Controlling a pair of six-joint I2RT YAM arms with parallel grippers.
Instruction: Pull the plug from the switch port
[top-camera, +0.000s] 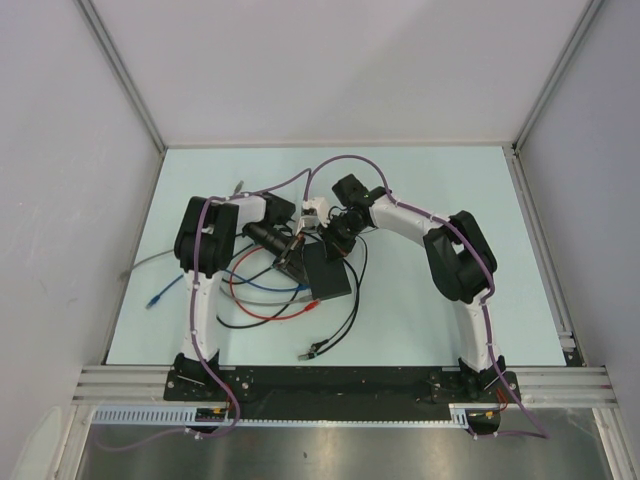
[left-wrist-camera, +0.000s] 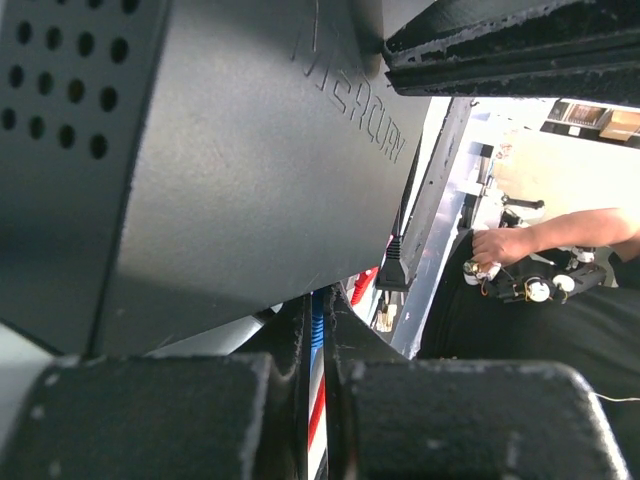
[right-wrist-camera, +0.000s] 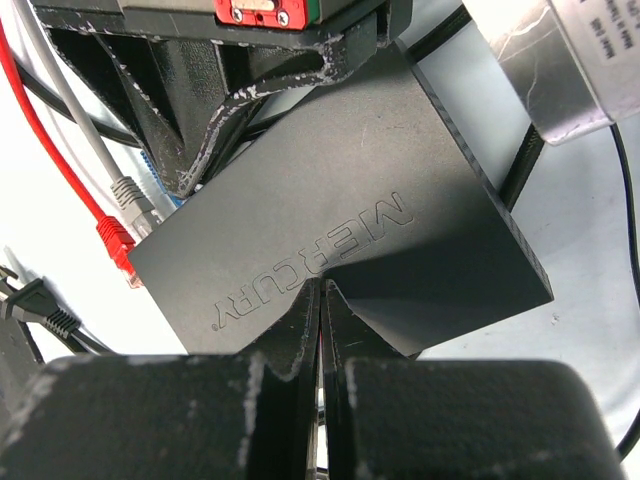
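1. Left gripper (left-wrist-camera: 318, 300): rough black printed fingers pressed together, leaving only a slit. A blue cable (left-wrist-camera: 317, 330) shows in the slit; can't tell if it's clamped.
2. Right gripper (right-wrist-camera: 320, 300): fingers pressed together, nothing between them, tips over the top face of the switch (right-wrist-camera: 350, 200) near its middle.
3. Switch: flat matte black rectangular box with embossed MERCURY lettering and round vent holes. It sits mid-worktop (top-camera: 450, 190), well off every edge.
4. Red plug (right-wrist-camera: 114, 240) and grey plug (right-wrist-camera: 128, 192) sit side by side at one switch corner.
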